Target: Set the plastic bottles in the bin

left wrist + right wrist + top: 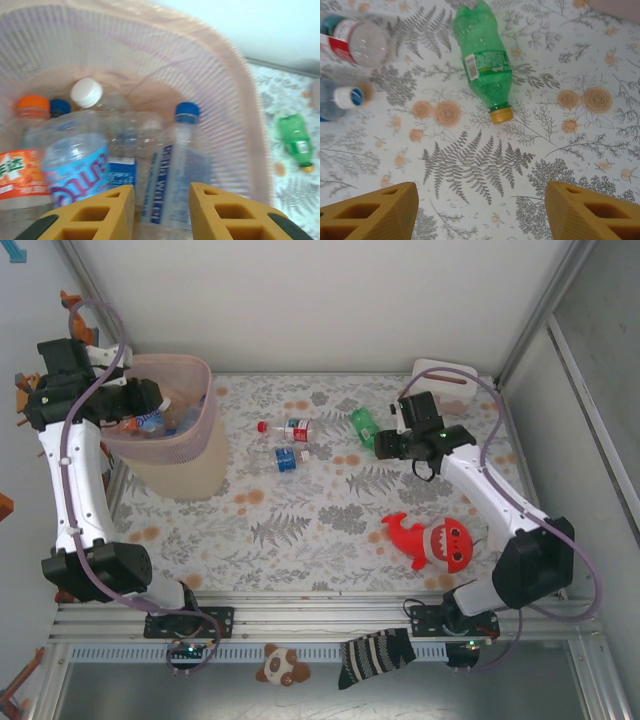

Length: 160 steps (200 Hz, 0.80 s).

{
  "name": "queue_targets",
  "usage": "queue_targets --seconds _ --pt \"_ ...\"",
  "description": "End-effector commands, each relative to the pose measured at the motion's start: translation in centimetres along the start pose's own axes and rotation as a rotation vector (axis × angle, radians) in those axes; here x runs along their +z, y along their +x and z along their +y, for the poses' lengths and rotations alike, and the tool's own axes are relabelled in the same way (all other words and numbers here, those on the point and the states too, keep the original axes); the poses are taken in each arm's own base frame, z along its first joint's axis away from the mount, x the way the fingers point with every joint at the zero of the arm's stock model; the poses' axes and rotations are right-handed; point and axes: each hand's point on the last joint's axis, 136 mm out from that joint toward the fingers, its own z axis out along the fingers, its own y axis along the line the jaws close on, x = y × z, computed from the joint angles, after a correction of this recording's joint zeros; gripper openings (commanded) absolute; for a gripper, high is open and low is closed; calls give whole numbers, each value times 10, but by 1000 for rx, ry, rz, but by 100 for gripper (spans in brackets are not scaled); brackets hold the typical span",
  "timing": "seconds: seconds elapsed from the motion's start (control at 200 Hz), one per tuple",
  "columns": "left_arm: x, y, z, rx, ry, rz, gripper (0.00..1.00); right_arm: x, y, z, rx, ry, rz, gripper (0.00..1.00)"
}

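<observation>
My left gripper (162, 210) hangs over the pink bin (150, 65), its yellow fingers open above a clear plastic bottle (182, 165) with a blue cap and blue label that shows in the gap between them. Several more bottles lie in the bin. In the top view the left gripper (148, 410) is inside the bin's rim (205, 400). My right gripper (480, 210) is open and empty above the tablecloth, a short way short of a green bottle (485, 60) with a yellow cap. Beyond it lie a red-labelled bottle (355, 40) and a blue-labelled one (340, 97).
A red shark plush (435, 540) lies on the floral cloth near the right arm's base. A small white box (445, 375) stands at the back right corner. White walls close in the back and both sides.
</observation>
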Motion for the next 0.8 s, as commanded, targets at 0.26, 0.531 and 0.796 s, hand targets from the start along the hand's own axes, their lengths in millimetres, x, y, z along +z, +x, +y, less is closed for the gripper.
queue_targets --seconds 0.26,0.531,0.796 --pt "-28 -4 -54 -75 274 -113 35 71 11 -14 -110 47 152 61" --pt "-36 -2 -69 -92 343 -148 36 124 18 -28 -149 69 222 57" --pt "-37 3 -78 -92 370 -154 36 163 25 -24 -171 22 254 51"
